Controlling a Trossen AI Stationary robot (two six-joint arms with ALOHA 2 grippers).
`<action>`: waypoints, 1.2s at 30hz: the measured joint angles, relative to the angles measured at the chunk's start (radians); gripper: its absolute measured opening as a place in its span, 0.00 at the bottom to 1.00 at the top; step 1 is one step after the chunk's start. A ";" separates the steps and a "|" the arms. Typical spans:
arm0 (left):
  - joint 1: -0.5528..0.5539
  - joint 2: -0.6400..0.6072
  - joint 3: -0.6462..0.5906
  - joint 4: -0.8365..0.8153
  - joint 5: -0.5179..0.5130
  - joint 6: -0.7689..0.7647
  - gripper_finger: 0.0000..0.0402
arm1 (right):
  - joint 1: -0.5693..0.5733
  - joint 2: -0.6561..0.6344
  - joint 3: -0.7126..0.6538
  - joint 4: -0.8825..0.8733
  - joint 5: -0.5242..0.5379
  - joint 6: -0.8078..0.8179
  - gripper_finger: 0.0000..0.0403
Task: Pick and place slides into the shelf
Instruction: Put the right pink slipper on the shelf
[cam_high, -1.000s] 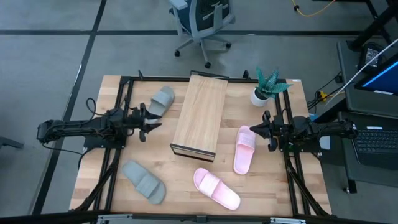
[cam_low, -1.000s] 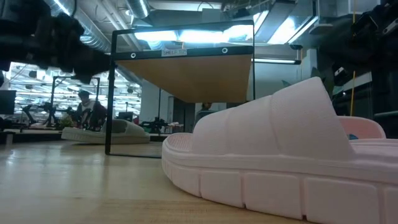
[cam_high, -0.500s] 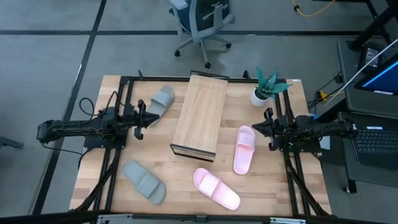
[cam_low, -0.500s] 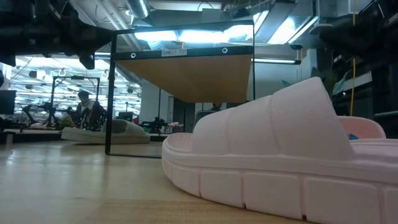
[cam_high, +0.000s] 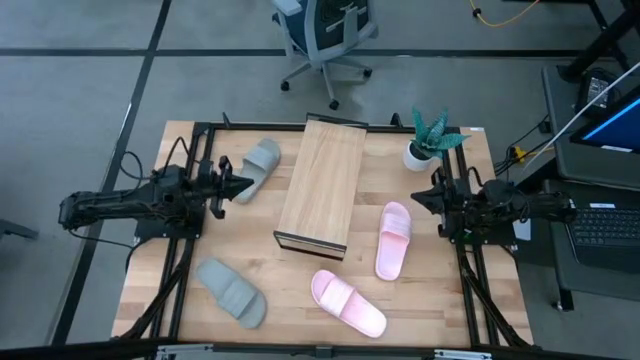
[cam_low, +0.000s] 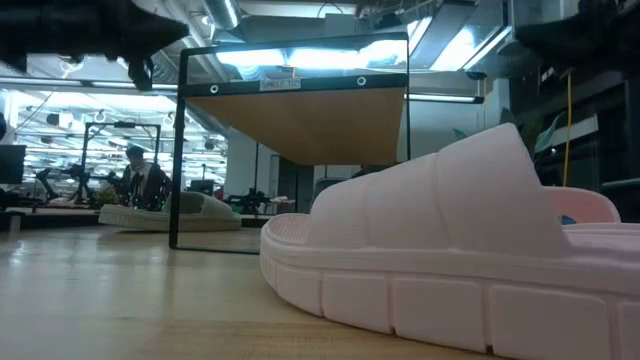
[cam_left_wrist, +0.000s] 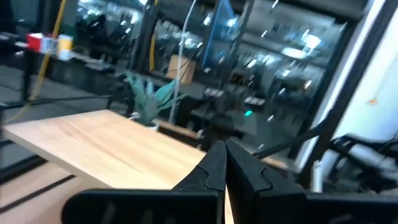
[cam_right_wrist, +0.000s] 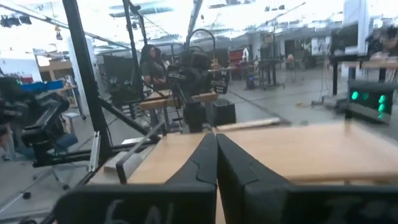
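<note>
Resting: shelf (cam_high: 322, 186) lies mid-table, its long axis running 12 to 6 o'clock, nothing on its top.
Left gripper (cam_high: 244, 185): clenched, fingers pressed together, empty, at 9 o'clock of the shelf, tip just beside the upper grey slide (cam_high: 256, 162); it hangs well above the slide, not touching it.
Right gripper (cam_high: 418, 197): clenched, empty, at 3 o'clock of the shelf, near the toe of a pink slide (cam_high: 393, 238), apart from it.
Other slides: second grey (cam_high: 231, 291) at 7 o'clock of the shelf; second pink (cam_high: 348, 302) at 6 o'clock.
Low view: near pink slide (cam_low: 450, 260) fills the right of the frame, cut off at the right edge, hiding the table behind; shelf frame (cam_low: 293, 145) seen end-on.
Plant (cam_high: 429, 138): at 2 o'clock.
Wrist views: blurred; each shows shut fingers (cam_left_wrist: 222, 168) over the plank top.
</note>
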 joint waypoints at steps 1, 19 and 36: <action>0.000 0.019 0.039 -0.047 -0.009 0.014 0.00 | 0.000 0.012 0.025 -0.024 -0.001 -0.009 0.00; -0.107 0.399 0.455 -0.405 -0.041 0.183 0.00 | 0.001 0.423 0.609 -0.740 -0.041 0.095 0.00; -0.244 0.483 0.536 -0.571 -0.281 0.130 0.00 | 0.119 0.850 0.831 -1.049 -0.085 0.223 0.00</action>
